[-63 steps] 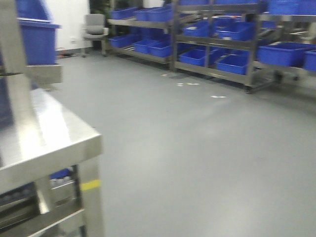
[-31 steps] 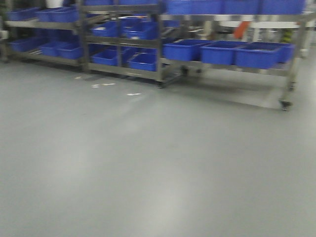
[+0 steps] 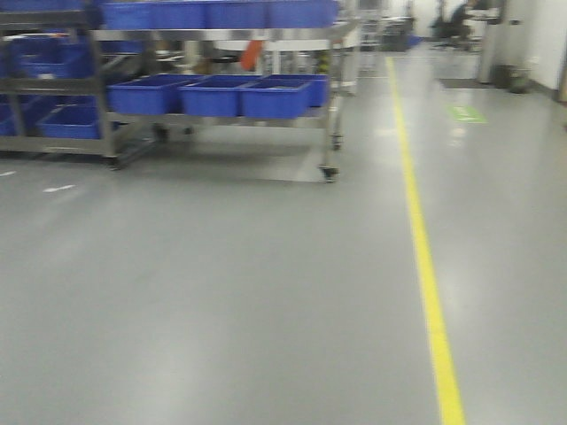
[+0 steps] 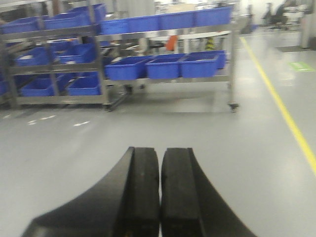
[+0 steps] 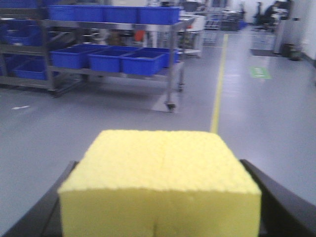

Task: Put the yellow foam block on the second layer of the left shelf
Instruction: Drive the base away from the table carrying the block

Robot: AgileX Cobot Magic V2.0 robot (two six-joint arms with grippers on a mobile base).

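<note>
In the right wrist view, nearest to the camera, the yellow foam block fills the lower half of the frame. It sits between the two dark fingers of the right gripper, which show at the lower left and lower right corners and hold it by two opposite side faces. The block has a matte, finely pored surface and sharp edges, so I judge it to be very light, soft and not slippery. It will give under pressure, so a mild hold on the flat side faces near their middle seems best; a strong squeeze could deform it, and a hold near one corner could let it turn. In the left wrist view the left gripper is at the bottom centre, its two black fingers pressed together with nothing between them. Beyond both grippers lies the grey floor, with a yellow line running from the lower right toward the top of the front view. Farther away, in the upper left of the front view, stands a metal shelf rack on wheels that carries blue bins on several layers. The block is well apart from it. I cannot tell which rack is the left shelf, and I judge that the placing step is not yet begun.
</note>
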